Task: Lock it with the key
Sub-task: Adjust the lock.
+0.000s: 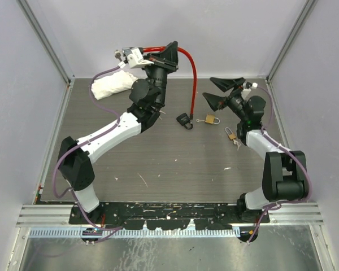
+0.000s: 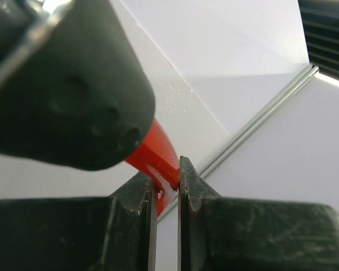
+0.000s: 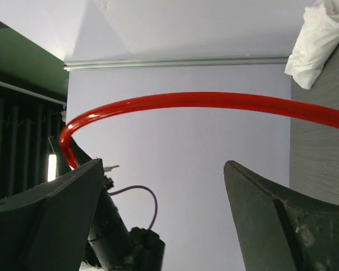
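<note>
My left gripper point(image 1: 169, 55) is raised near the back wall and shut on a red cable point(image 1: 193, 73). The cable arcs down to a free end in the air, and a black padlock lies on the table. In the left wrist view the cable point(image 2: 156, 151) is pinched between the fingertips point(image 2: 165, 179). A blurred black rounded part point(image 2: 68, 84) fills the upper left there. A brass padlock with a key point(image 1: 211, 119) lies right of the black padlock. My right gripper point(image 1: 217, 92) is open and empty, raised above that padlock. In its wrist view the gripper point(image 3: 158, 192) faces the red cable point(image 3: 203, 100).
A second small padlock with keys point(image 1: 233, 135) lies near the right arm. A white cloth point(image 1: 112, 84) lies at the back left and also shows in the right wrist view point(image 3: 316, 39). Grey walls with metal rails enclose the table point(image 1: 158, 164).
</note>
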You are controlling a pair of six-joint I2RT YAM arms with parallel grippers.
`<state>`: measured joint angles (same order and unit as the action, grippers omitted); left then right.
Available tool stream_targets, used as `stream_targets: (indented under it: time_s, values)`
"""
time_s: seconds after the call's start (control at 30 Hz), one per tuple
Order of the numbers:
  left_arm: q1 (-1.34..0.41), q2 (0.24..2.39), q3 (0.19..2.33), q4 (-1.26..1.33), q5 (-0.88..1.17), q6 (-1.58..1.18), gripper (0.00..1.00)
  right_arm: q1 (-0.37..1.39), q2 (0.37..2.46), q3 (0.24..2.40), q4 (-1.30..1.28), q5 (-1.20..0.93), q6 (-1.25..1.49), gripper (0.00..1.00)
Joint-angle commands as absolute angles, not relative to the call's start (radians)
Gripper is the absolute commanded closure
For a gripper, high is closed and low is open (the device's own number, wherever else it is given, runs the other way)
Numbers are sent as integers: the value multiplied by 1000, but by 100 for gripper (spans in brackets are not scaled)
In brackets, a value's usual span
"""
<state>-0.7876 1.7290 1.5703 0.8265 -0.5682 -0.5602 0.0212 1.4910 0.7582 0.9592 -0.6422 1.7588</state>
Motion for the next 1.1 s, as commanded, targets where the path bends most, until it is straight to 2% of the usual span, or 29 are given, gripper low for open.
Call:
stream_targets:
  time_s: [0.0,0.17,0.3,0.63,0.93,1.07]
  values:
    - [-817,1734,1650,932,-542,-599,100,78,1423,936,676,-534,1747,7]
    - [-831,1747,1669,936,-535,-577,100,108,1453,916,726,-557,1905,11]
    - [-840,1749,1649,963,-512,-594,100,106,1408,874,689,-483,1949,13]
    - [-867,1660,1449,1110,-458,-653,100,21,1497,921,787,-401,2022,13]
    - [-851,1627,1391,1137,-515,-613,100,22,1438,854,825,-484,1976,18]
    - [-842,1627,1396,1128,-523,-613,100,23,1410,823,797,-532,1959,25]
